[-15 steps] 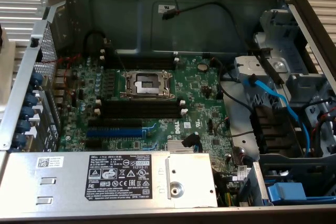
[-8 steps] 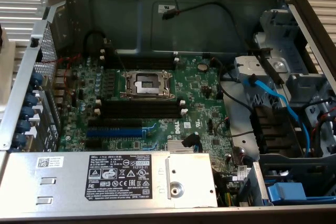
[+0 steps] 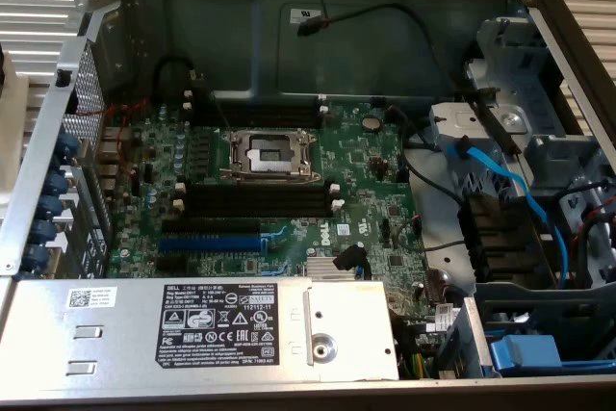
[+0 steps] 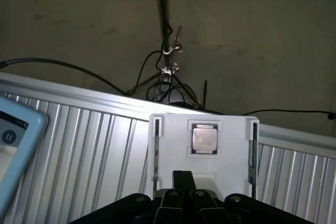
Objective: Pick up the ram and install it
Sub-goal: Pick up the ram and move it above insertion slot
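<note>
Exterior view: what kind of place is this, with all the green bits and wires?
Probably a workshop or lab bench for putting computers together. An opened computer case shows a green motherboard with an empty processor socket, and the wrist view shows a white tray holding a processor chip.

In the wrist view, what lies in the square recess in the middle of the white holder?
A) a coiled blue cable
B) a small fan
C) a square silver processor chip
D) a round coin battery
C: a square, silver-topped processor chip sits in the middle recess of the white holder.
</note>
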### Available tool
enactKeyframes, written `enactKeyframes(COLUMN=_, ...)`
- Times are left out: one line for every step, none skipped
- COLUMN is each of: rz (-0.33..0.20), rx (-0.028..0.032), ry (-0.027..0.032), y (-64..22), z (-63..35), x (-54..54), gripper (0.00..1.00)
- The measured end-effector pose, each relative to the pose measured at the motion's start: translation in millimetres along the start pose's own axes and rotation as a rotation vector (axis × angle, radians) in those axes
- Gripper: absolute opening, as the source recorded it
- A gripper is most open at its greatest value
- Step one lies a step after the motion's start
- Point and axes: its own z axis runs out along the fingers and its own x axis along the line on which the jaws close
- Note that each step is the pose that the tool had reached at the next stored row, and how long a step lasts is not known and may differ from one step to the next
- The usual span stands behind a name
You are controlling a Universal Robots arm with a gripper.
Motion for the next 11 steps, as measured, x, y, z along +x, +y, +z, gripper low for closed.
enactKeyframes(rz=0.0, rx=0.0008, ry=0.002, y=0.1, z=0.4, x=0.8, gripper=0.1)
enactKeyframes(rz=0.0, rx=0.004, ry=0.0043, y=0.3, z=0.7, x=1.8, gripper=0.1)
enactKeyframes(rz=0.0, rx=0.0101, ry=0.0066, y=0.4, z=1.2, x=3.0, gripper=0.1)
enactKeyframes(rz=0.001, rx=0.0175, ry=0.0091, y=0.7, z=1.4, x=4.2, gripper=0.1)
enactKeyframes(rz=0.001, rx=0.0262, ry=0.0113, y=0.8, z=1.6, x=5.4, gripper=0.1)
enactKeyframes(rz=0.001, rx=0.0356, ry=0.0138, y=1.1, z=1.9, x=6.6, gripper=0.1)
enactKeyframes(rz=0.001, rx=0.045, ry=0.0161, y=1.2, z=2.2, x=7.6, gripper=0.1)
enactKeyframes(rz=0.001, rx=0.0529, ry=0.0181, y=1.4, z=2.4, x=8.3, gripper=0.1)
enactKeyframes(rz=0.001, rx=0.0571, ry=0.0188, y=1.5, z=2.9, x=9.1, gripper=0.1)
enactKeyframes(rz=0.001, rx=0.058, ry=0.0191, y=1.7, z=3.6, x=10.3, gripper=0.1)
enactKeyframes(rz=0.0, rx=0.059, ry=0.0192, y=1.7, z=4.7, x=11.2, gripper=0.1)
